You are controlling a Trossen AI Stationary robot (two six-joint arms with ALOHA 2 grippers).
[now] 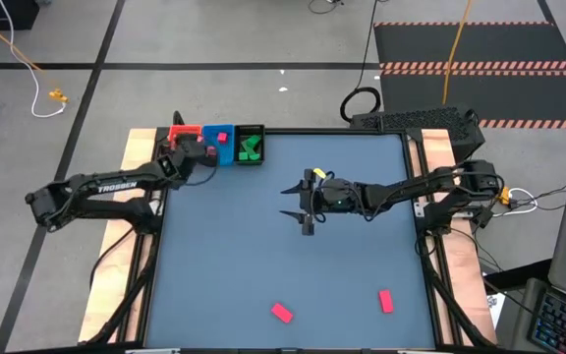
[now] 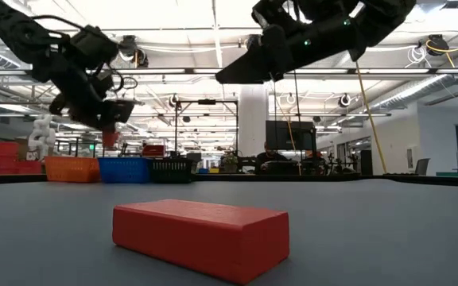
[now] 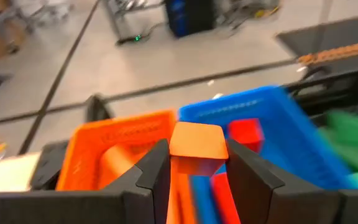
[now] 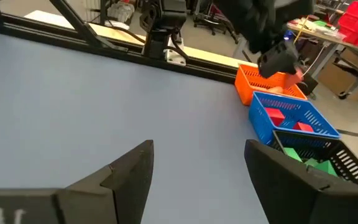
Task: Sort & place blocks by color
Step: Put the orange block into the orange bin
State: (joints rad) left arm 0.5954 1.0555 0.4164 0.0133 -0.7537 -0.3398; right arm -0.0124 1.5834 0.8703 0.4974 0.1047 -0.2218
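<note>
My left gripper [image 1: 193, 149] hovers over the far-left row of trays, shut on a salmon-orange block [image 3: 197, 147]. Below it sit the orange-red tray [image 3: 114, 144] with a salmon block inside, the blue tray [image 3: 284, 118] with pink-red blocks [image 3: 246, 132], and the black tray [image 1: 251, 146] with green blocks [image 1: 252, 147]. My right gripper [image 1: 306, 203] is open, raised above the middle of the table, holding nothing. Two pink-red bars [image 1: 281, 313] [image 1: 386, 300] lie flat near the table's near edge; one fills the low view [image 2: 201, 238]. My left gripper pinches the salmon-orange block by two opposite side faces [image 3: 174, 152] between its two fingers [image 3: 151, 171]. The block is lifted clear, above the border between the orange-red and blue trays. In the low view it shows just below the fingers [image 2: 110, 140].
The three trays stand side by side against the table's far edge [image 1: 263, 132], left of centre. The wide blue-grey tabletop [image 1: 362, 256] between the trays and the two near bars is open. Wooden side rails [image 1: 430, 157] border the table.
</note>
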